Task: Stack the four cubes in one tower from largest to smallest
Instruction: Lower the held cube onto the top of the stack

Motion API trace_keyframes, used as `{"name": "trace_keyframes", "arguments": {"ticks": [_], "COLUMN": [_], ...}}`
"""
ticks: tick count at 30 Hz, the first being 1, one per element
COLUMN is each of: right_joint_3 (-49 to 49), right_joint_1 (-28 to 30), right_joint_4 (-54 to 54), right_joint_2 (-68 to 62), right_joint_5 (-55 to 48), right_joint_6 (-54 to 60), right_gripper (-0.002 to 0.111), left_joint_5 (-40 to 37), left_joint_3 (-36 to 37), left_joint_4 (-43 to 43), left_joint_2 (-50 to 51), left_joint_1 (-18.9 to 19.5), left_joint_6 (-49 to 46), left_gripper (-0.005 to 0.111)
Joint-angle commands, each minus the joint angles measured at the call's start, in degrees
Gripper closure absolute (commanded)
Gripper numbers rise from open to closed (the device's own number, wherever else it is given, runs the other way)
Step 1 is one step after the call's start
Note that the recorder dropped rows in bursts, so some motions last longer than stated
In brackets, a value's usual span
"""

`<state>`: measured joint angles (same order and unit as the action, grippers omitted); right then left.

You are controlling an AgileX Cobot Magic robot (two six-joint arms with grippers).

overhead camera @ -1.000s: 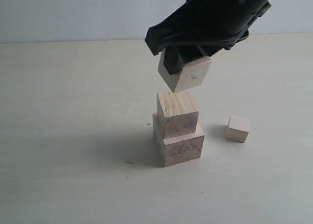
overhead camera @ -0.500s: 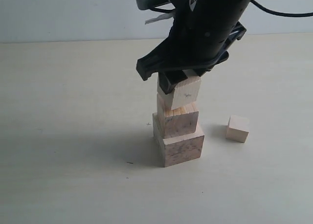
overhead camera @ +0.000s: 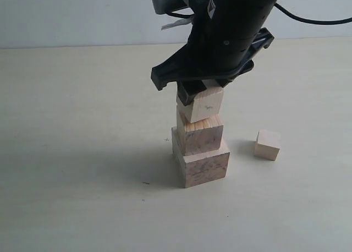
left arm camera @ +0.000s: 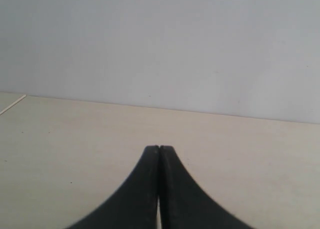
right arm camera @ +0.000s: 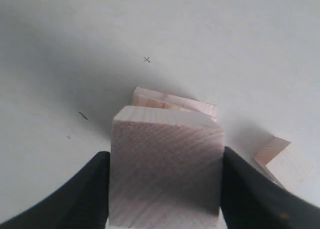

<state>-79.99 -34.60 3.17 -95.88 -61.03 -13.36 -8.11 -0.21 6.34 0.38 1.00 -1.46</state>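
The largest speckled cube (overhead camera: 201, 165) stands on the table with the second cube (overhead camera: 199, 133) on top of it. My right gripper (overhead camera: 197, 92) is shut on the third, paler cube (overhead camera: 202, 105), whose underside rests on or just over the second cube. In the right wrist view this held cube (right arm camera: 166, 164) fills the space between the black fingers (right arm camera: 87, 189), with the stack's edge (right arm camera: 175, 103) showing behind it. The smallest cube (overhead camera: 267, 144) lies alone on the table to the right of the stack. My left gripper (left arm camera: 159, 149) is shut and empty, over bare table.
The pale tabletop (overhead camera: 82, 153) stretches to the left and front of the stack. A light wall (overhead camera: 71, 15) closes the far edge. A small dark mark (overhead camera: 145, 182) lies on the table by the stack's left front.
The right gripper has come down with the third cube from well above the stack until the cube meets the second cube's top. The other cubes have not moved.
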Motion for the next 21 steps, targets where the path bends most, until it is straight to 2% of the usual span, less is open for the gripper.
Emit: {"name": "trace_keyframes", "arguments": {"ticks": [1, 21], "right_joint_3": [-0.43, -0.43], "right_joint_1": [-0.10, -0.10], "right_joint_4": [0.83, 0.34], "right_joint_2": [-0.05, -0.17], "right_joint_5": [-0.39, 0.09], "right_joint_6": [-1.29, -1.83], "right_gripper": [0.092, 0.092], "left_joint_5": [0.04, 0.04], "left_joint_3": [0.21, 0.21], "left_joint_4": [0.32, 0.32], "left_joint_2": [-0.38, -0.38], "left_joint_1": [-0.38, -0.38], "left_joint_6": [0.10, 0.00], "left_gripper": [0.107, 0.107]}}
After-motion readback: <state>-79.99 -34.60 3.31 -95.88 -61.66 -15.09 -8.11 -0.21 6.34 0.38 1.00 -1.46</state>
